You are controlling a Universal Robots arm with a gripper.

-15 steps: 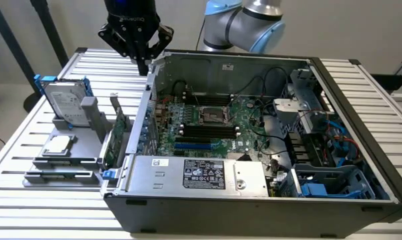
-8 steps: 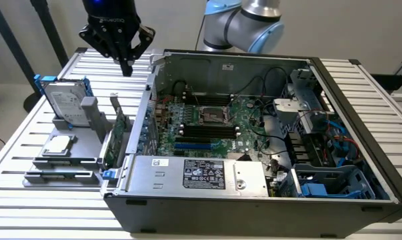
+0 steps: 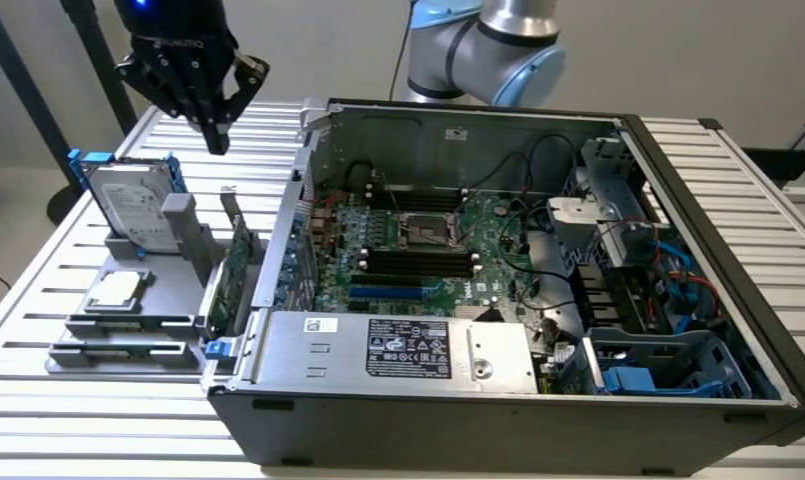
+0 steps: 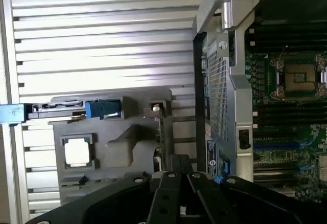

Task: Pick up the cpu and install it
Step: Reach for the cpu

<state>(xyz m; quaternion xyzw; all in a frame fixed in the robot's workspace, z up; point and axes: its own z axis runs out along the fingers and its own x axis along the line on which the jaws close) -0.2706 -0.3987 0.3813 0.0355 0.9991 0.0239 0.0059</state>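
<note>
The cpu, a small square chip with a shiny silver top, lies flat in a recess of the grey holder on the table at the exterior view's left. My gripper hangs high above the table behind the holder, its black fingers shut together and holding nothing. The open socket sits on the green motherboard inside the open computer case. In the wrist view the black fingers are closed, with the cpu off to one side of them.
A silver hard drive with blue brackets stands upright in the holder. A green circuit card stands on edge between the holder and the case. The case wall rises close beside the holder. The slatted metal table surrounds everything.
</note>
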